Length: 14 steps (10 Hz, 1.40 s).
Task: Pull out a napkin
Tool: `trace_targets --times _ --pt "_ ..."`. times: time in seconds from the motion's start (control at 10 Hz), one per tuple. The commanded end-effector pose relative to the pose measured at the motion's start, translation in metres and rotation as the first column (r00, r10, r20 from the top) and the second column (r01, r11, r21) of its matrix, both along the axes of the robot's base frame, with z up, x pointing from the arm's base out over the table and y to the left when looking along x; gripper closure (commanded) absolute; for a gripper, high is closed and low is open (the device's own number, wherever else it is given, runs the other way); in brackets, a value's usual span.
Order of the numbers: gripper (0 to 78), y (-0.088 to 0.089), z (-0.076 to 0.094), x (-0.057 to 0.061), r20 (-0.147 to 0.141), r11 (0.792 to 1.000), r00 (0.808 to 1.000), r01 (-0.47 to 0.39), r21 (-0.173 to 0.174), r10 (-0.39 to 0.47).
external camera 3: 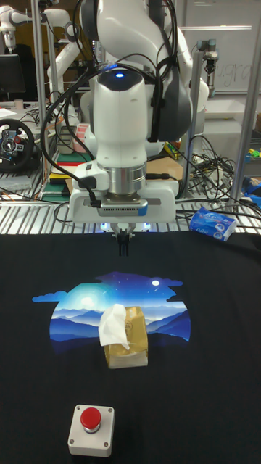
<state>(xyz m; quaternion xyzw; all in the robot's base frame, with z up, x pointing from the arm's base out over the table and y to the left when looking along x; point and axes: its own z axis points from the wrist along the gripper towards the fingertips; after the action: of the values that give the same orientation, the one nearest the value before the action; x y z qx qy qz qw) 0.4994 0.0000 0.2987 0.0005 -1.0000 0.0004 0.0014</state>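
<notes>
A tan tissue box (129, 340) lies on the black cloth, with a white napkin (113, 325) sticking up out of its top at the left side. My gripper (124, 249) hangs above and behind the box, pointing down, clear of the napkin. Its two dark fingers are pressed together with nothing between them.
A grey box with a red button (91, 428) sits near the front of the cloth. A blue packet (213, 223) lies at the back right by the table's rear edge. The black cloth (217, 362) carries a blue mountain print (80, 312) under the tissue box. Cables and equipment crowd the background.
</notes>
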Motion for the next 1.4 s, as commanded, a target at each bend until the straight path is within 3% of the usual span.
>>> trace_targets --times 0.1,0.2,0.3,0.7,1.0,1.1,1.4 --pt "77.6 0.0 0.0 0.0 0.015 0.991 1.0 -0.007 0.134 0.005" --pt "77.6 0.0006 0.0004 -0.0001 0.016 0.997 1.0 -0.017 0.076 0.015" --pt "77.6 0.0015 0.0008 -0.0004 0.015 0.999 1.0 -0.022 0.05 0.021" --pt "77.6 0.0016 0.0008 -0.0004 -0.01 0.999 1.0 -0.01 0.051 0.011" --pt "77.6 0.0016 0.0009 -0.0001 -0.011 0.999 1.0 0.017 0.037 -0.017" --pt "77.6 0.0017 0.001 0.0004 -0.01 1.0 1.0 0.027 0.012 -0.027" --pt "77.6 0.0019 0.0027 0.0062 -0.014 0.999 1.0 0.026 0.021 -0.026"
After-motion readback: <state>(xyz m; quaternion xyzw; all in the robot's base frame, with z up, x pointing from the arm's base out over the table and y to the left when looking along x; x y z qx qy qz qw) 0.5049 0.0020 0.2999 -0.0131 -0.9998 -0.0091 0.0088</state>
